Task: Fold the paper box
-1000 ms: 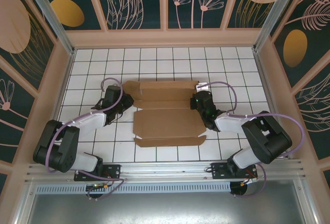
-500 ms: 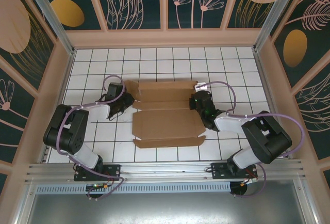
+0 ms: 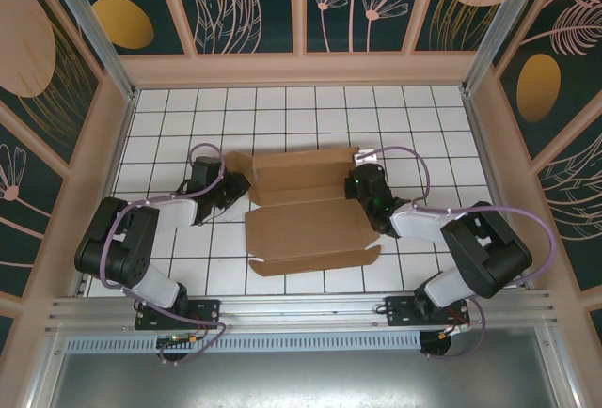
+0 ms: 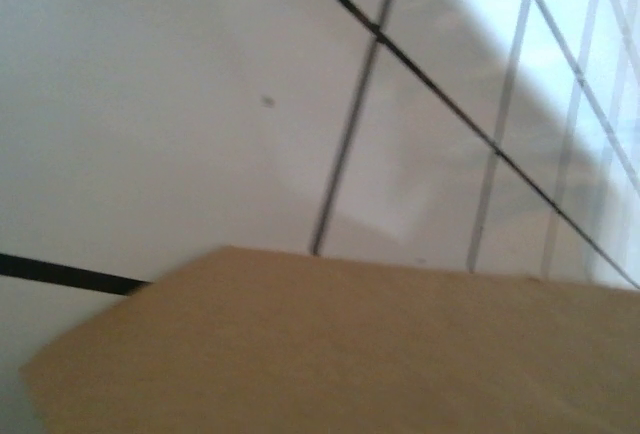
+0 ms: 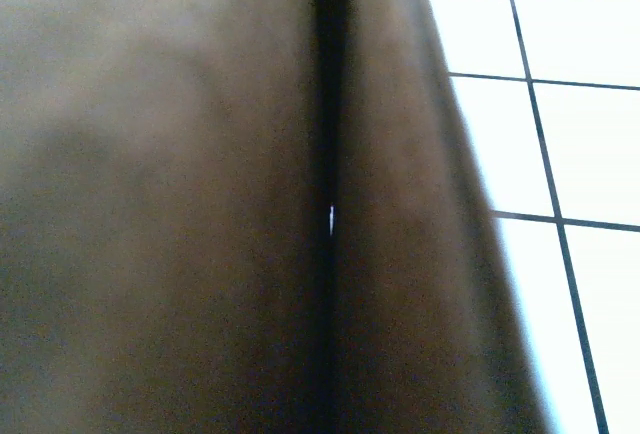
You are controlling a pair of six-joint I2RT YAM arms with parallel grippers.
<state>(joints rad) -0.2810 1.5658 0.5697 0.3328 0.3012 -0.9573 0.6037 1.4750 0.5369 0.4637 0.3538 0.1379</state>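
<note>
Box (image 3: pixel 306 225) sits mid-frame in the top view on the tiled table (image 3: pixel 282 117), slightly skewed. Its far panel looks bent along the crease against the larger near panel, and the near flaps lie flat.

The 2 grippers bracket it at that crease. Left gripper (image 3: pixel 235 185) is at the box's left edge and right gripper (image 3: pixel 356 185) at its right edge, both low and touching or just beside the card. My read: the right one holds the box while the left one moves at the left end flap.

- **Right gripper:** jaws closed. The right wrist view has brown card close up with a dark seam down the middle, so it may be pinching the edge. Can't confirm.
- **Left gripper:** can't tell how far open or whether it holds anything. The left wrist view has a card flap across the bottom of the frame and tiles above, so the card is just beside it.
</note>
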